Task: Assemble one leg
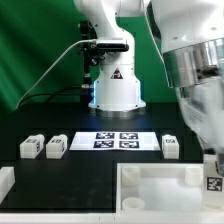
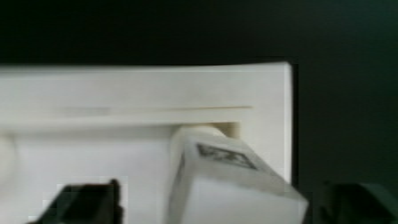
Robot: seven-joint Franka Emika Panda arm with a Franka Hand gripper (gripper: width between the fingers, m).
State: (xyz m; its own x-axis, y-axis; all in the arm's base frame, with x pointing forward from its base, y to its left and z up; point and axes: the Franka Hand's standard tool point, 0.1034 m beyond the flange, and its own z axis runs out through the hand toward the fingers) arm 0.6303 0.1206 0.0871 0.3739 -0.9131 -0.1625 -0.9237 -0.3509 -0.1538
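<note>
In the wrist view a white leg [image 2: 228, 172] with a black-and-white tag stands tilted at a corner of the large white panel [image 2: 107, 100], its far end at a corner hole. My gripper [image 2: 217, 203] straddles it, with dark fingers [image 2: 80, 202] on either side. A gap shows between the leg and one finger, so the jaws stand open around it. In the exterior view the gripper [image 1: 210, 170] is low at the right edge, with the leg's tag [image 1: 213, 184] just under it on the panel [image 1: 150, 185].
The marker board [image 1: 115, 140] lies mid-table in front of the robot base. Two loose legs [image 1: 30, 147] [image 1: 55, 146] sit on the exterior view's left of it and one [image 1: 171, 146] on its right. A white part [image 1: 5, 180] lies at the left edge.
</note>
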